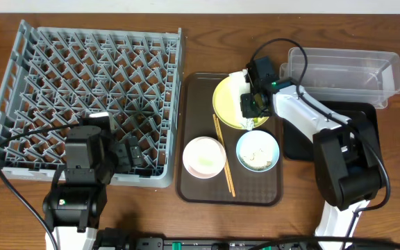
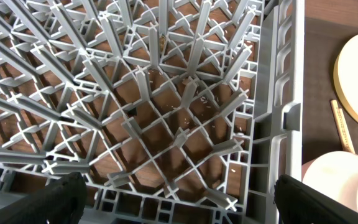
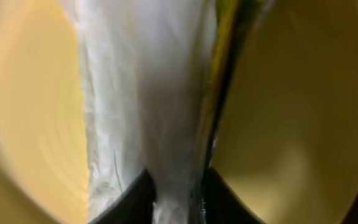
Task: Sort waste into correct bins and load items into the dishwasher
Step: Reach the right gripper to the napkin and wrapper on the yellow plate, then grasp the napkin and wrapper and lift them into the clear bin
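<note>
The crumpled white napkin (image 3: 148, 93) with its green strip (image 3: 225, 62) lies on the round yellow plate (image 1: 229, 104). My right gripper (image 3: 176, 193) is shut on the napkin, low over the plate (image 3: 303, 112); in the overhead view the gripper (image 1: 251, 105) covers only part of the napkin (image 1: 238, 78). My left gripper (image 2: 179, 202) is open and empty above the front right corner of the grey dish rack (image 1: 89, 90). The white bowl (image 1: 203, 156), the light blue bowl (image 1: 257, 151) holding rice scraps, and the chopsticks (image 1: 224, 156) lie on the brown tray. The small white cup is out of view.
The brown serving tray (image 1: 255, 187) sits right of the rack. The clear tub (image 1: 346, 69) stands at the back right, with the black tray (image 1: 298, 142) in front of it, partly under my right arm. Rice grains lie scattered under the rack (image 2: 166, 93).
</note>
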`<state>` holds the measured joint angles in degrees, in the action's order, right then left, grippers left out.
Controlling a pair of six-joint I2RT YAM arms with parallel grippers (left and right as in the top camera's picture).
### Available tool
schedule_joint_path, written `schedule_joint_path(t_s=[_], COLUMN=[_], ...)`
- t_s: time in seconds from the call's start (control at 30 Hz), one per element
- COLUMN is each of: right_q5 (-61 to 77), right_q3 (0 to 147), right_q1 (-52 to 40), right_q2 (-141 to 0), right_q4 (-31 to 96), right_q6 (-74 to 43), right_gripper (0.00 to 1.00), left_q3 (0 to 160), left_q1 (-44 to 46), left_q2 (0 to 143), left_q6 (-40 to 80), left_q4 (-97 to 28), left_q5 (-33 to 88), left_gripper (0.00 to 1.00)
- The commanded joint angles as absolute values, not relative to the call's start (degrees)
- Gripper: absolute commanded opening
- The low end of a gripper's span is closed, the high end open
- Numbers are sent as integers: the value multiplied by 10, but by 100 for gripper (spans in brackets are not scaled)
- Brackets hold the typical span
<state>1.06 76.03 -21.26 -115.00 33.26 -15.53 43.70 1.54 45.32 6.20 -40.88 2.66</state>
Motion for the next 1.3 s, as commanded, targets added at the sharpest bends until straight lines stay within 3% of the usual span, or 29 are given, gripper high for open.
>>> schedule_joint_path(t_s=[0.0,0.2,0.4,0.53,0.87,0.9,0.93,1.0,1.03,1.13,1.27], right_q5=[4,-4,-121,-142,-192,-190,-190,-182,-177,-137,-71], right_q3=[765,798,819,819,815,815,815,815,815,815,815], right_q1=[-222,-211,-162,-116,-8,0,6,15,19,24,17], right_q2=[-1150,-1111,-1030,-988,-994,-998,-1002,-1004,-1004,-1000,-983], right_q4=[329,325,301,278,354,356,353,331,316,257,232], right_q6=[-163,-175,-337,-361,-612,-627,-637,-640,-624,-509,-389], right_gripper=[2,1,1,1,1,6,21,66,79,97,99], left_q3=[451,451,451,451,451,451,451,451,451,451,451], left_q1=[14,13,14,14,14,14,14,14,14,14,14], left_q2=[452,452,452,452,452,452,452,452,452,452,452], left_q6=[67,67,67,67,67,67,67,67,67,67,67], left_q4=[-409,-409,-412,-413,-414,-413,-413,-413,-414,-413,-414], left_q5=[28,28,28,28,28,28,28,28,28,28,28], left_gripper=[99,99,99,99,99,99,99,99,99,99,99])
